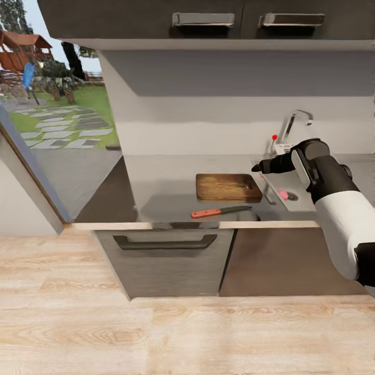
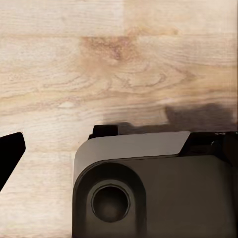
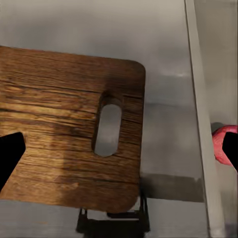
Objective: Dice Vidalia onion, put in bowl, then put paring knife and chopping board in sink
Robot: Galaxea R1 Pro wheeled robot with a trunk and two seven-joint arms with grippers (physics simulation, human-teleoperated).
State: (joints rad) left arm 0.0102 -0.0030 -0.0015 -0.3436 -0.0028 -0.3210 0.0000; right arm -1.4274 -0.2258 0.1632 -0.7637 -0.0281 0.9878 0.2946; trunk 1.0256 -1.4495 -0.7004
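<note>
On the smooth grey countertop [image 1: 166, 182], your grained wooden chopping board [image 1: 228, 187] lies flat, the red-handled paring knife [image 1: 220, 211] just before it. Your right gripper [image 1: 256, 167] hovers between board and steel sink [image 1: 291, 188], fingers spread; the pinkish onion [image 1: 283, 194] sits in the basin. Left gripper state: cannot tell.

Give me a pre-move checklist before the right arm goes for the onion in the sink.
1. Onion in the sink, near the drain: ok.
2. Right gripper open and empty: ok, fingertips apart in the wrist view.
3. Right gripper over the onion: not ok, it hangs over the board end with the slot.
4. Board bare: ok.
5. Knife on the countertop, in front of the board: ok.
6. Bowl position: cannot tell.
</note>
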